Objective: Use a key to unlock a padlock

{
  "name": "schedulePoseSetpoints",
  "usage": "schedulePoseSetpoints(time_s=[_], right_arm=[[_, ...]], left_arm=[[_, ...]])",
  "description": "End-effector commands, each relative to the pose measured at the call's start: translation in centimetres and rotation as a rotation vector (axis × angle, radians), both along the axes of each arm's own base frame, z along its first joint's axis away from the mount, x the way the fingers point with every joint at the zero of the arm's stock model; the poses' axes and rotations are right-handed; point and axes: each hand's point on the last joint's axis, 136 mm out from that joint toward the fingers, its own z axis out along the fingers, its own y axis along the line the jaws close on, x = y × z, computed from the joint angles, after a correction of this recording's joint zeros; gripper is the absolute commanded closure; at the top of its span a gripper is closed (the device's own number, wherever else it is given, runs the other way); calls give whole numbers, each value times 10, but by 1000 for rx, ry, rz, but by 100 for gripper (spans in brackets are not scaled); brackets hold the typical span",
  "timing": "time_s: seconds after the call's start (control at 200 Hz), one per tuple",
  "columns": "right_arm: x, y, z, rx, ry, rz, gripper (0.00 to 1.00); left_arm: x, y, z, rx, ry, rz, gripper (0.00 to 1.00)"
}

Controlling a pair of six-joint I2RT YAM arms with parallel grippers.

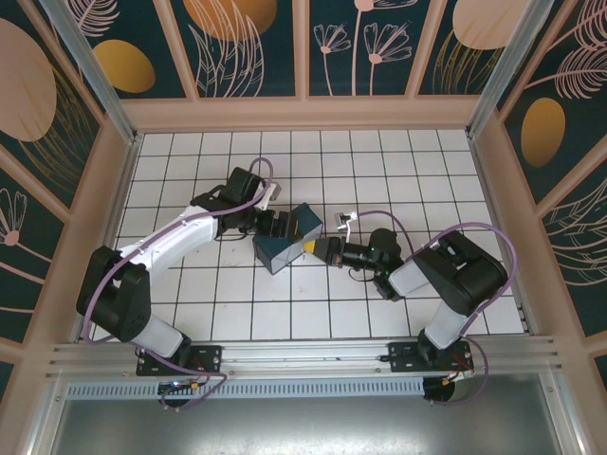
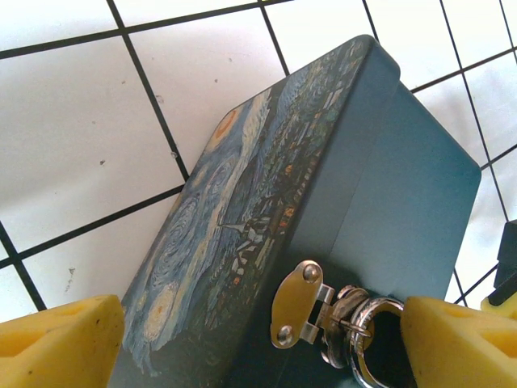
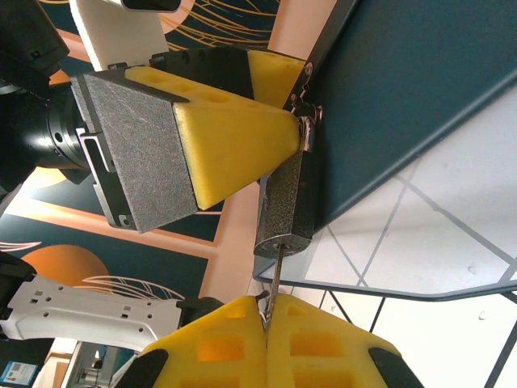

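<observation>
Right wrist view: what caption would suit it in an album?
Right claw, shut on the key, holds its tip in the padlock hanging from the blue box.

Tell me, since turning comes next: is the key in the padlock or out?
In: the key runs from the right gripper into the padlock.

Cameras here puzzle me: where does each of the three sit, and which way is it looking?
Top external: fixed above and behind the arms, looking down on the table; the left arm and right arm meet at the box.
Left wrist: on the left arm, looking along the left gripper clamping the box, at its latch; own yellow fingers show.
Right wrist: on the right arm, looking past the right gripper, shut on the key in the padlock.
Shared: both wrist views show the box and latch.
</observation>
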Motion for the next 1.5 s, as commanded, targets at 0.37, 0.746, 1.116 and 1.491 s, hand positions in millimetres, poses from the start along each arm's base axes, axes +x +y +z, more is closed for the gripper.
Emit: schedulePoseSetpoints(time_s=[0.37, 0.746, 1.116, 1.491], right_arm=[[11, -3, 9, 41, -57, -83, 100], [13, -4, 12, 57, -51, -123, 100], [18, -6, 7, 36, -39, -155, 100], [13, 5, 7, 57, -32, -96, 100]], left_arm=[[-15, 5, -17, 32, 60, -14, 12], [-17, 6, -16, 19, 64, -2, 13], [-14, 6, -15, -1, 61, 14, 13], [-17, 4, -15, -10, 70, -2, 14]])
